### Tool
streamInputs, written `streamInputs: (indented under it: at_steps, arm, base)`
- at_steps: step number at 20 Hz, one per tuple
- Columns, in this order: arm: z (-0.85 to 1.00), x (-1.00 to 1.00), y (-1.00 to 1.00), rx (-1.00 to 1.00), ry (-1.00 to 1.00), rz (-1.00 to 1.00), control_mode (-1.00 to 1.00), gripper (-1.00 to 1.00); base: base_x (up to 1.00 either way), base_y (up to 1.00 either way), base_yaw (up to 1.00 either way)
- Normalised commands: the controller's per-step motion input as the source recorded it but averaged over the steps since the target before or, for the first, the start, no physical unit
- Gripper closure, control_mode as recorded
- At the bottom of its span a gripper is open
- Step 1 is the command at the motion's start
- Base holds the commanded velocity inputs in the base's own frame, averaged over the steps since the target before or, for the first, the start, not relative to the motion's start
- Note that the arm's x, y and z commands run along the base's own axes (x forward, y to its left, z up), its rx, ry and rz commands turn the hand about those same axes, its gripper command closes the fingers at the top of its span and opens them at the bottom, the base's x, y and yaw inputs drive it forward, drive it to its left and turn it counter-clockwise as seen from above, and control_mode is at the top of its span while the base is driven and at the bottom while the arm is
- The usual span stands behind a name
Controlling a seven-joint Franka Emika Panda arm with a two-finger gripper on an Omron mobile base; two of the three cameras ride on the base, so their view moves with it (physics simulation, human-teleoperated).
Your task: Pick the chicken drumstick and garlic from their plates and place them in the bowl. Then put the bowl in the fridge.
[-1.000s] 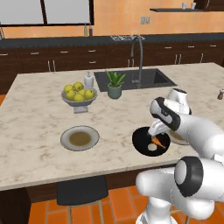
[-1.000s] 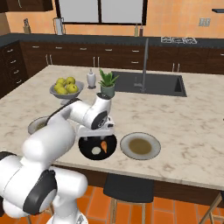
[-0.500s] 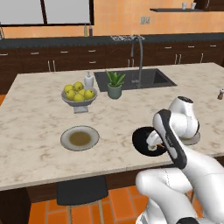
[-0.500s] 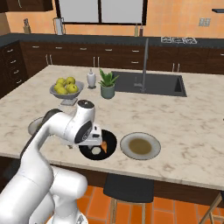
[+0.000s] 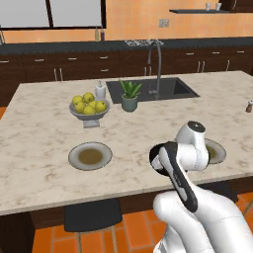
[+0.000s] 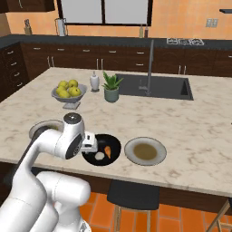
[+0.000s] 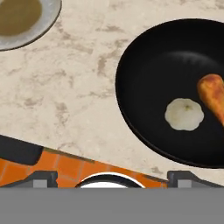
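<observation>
Claw (image 7: 112, 177) open wide, holding nothing: fingertips (image 7: 43, 177) far apart at the bottom of the hand view. Parked low over the counter's (image 6: 195, 136) near edge, just beside the left rim of the bowl (image 6: 117, 146) in the right base view, at (image 6: 89, 142). No contact with the bowl visible.

Bowl (image 7: 166, 61) upright on the marble, close to the front edge, between the two plates. Inside it: chicken drumstick (image 7: 213, 94) and garlic (image 7: 184, 114), lying side by side, near each other but apart. Same pair seen from the right base view: chicken drumstick (image 6: 108, 151) beside garlic (image 6: 99, 156). From the left base view, only an arc of the bowl (image 5: 154, 157) showing past the arm.

Plates both without food on them: right one (image 6: 130, 152) just beside the bowl, left one (image 5: 74, 157) well apart from it. One plate rim (image 7: 48, 17) in the upper left corner of the hand view.

Further back: footed fruit bowl (image 5: 89, 114) with yellow-green fruit, white bottle (image 5: 100, 90), potted plant (image 5: 130, 96), sink (image 5: 173, 89). Dark stool (image 6: 131, 195) under the counter edge.
</observation>
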Motion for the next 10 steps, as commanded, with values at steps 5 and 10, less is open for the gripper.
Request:
streamInputs:
  at_steps: [5, 10]
  arm:
    - [0.01, 0.53, -0.02, -0.11, 0.09, 0.00, -1.00, -1.00]
    - [-0.09, 0.56, 0.05, -0.08, 0.16, 0.00, -1.00, -1.00]
  base:
    - [0.00, 0.00, 0.00]
    - [0.00, 0.00, 0.00]
